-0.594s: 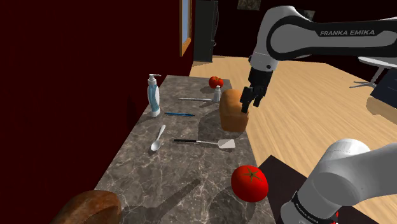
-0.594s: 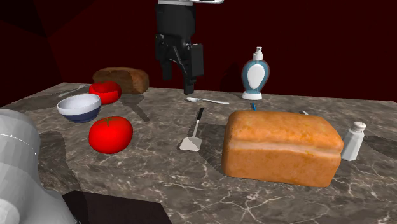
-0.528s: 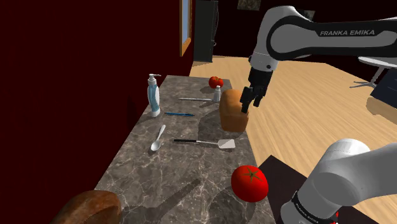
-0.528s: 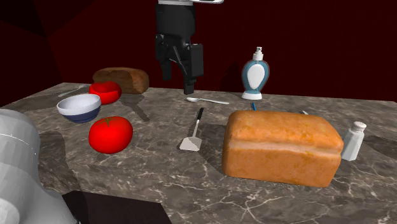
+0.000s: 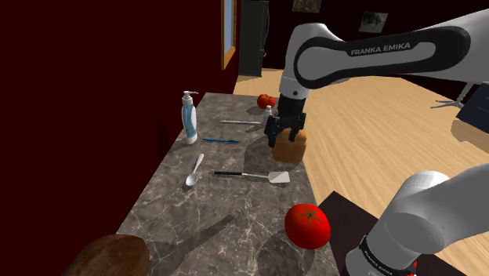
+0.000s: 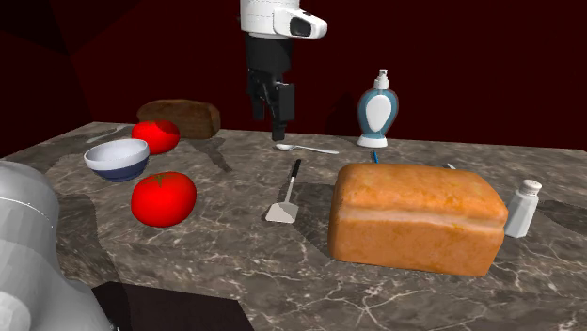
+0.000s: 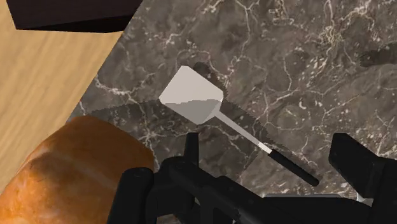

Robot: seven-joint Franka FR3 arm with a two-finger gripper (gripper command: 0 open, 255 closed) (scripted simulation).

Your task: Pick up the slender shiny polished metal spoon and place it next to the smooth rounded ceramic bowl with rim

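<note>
Over the counter (image 5: 227, 212), the gripper (image 6: 269, 118) hangs with fingers spread and empty. Nothing's done yet: the spoon (image 5: 193, 170) lies untouched, well apart from the bowl (image 6: 117, 158).

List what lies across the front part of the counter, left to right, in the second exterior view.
In order: bowl → red tomato → spatula → bread loaf → salt shaker. The spoon overlaps the spatula's span, so it is left out.
</note>
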